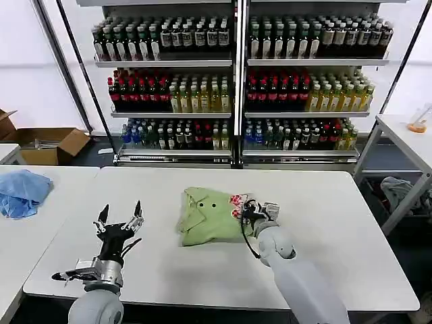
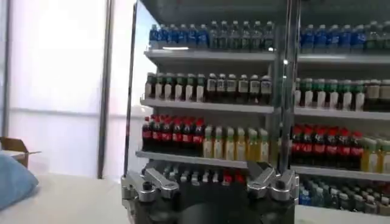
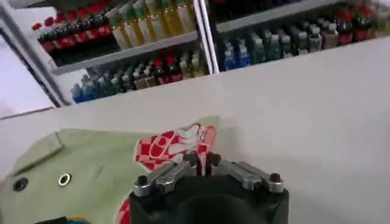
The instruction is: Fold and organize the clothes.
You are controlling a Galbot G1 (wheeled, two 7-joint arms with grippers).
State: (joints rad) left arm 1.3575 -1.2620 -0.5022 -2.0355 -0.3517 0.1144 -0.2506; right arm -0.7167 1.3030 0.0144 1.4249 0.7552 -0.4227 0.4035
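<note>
While the left end effector hovers over bare white surface with its fingers spread wide and holding nothing, the right end effector sits at the printed edge of the light green shirt, its fingers drawn together on the red-and-white print. Item: one shirt, folded into a compact bundle, collar and small buttons uppermost, lying on the surface directly under and to the left of the right end effector, well apart to the right of the left one. Beyond both: shelves of bottles; far to the left of the left end effector, a light blue cloth.
</note>
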